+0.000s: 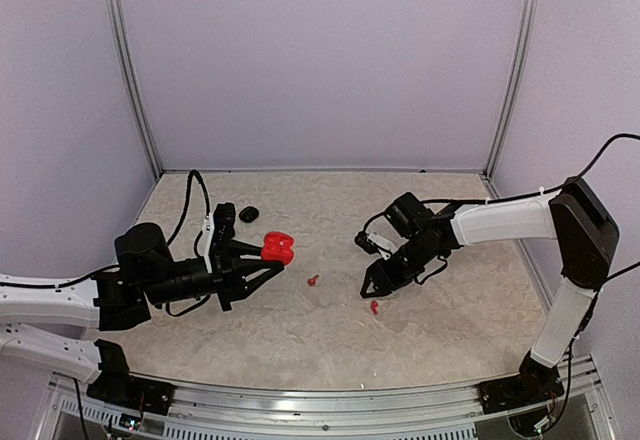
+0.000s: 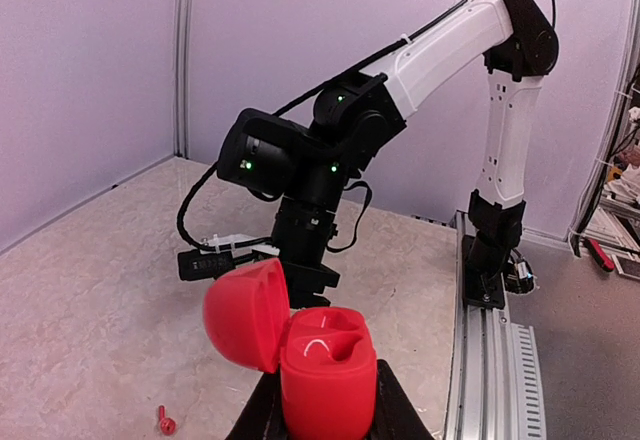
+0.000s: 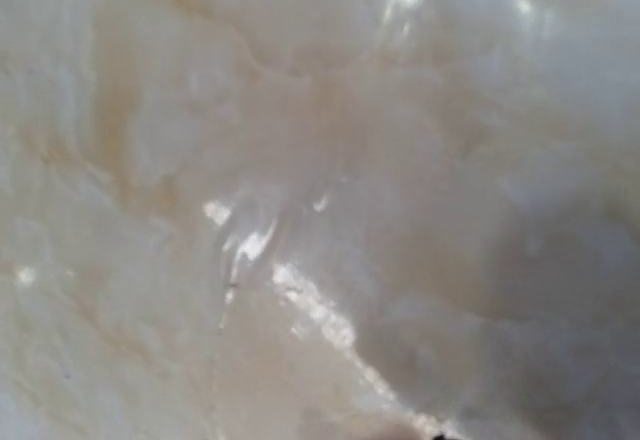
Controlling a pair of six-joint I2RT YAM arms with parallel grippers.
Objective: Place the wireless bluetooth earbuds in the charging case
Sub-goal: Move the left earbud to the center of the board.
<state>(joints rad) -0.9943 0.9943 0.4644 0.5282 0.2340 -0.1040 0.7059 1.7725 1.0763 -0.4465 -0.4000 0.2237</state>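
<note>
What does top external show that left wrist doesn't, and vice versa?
Only top external: the black case at the back, plus a red earbud mid-table and another red earbud by the right tool; left wrist catches just one. Only left wrist: inside the red charging case, wells apparently empty. Both: that case, lid open, gripped by the left tool, and the right arm.

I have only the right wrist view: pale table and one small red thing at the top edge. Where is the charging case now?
Observer: The red charging case is clamped in the left gripper.
Operator: Is it open?
Observer: Yes. The left wrist view shows its lid swung open, and I see no earbud inside.
Operator: How many earbuds lie loose?
Observer: Two red ones in the top view: the first earbud just beside the right gripper, the second earbud farther left in that view.
</note>
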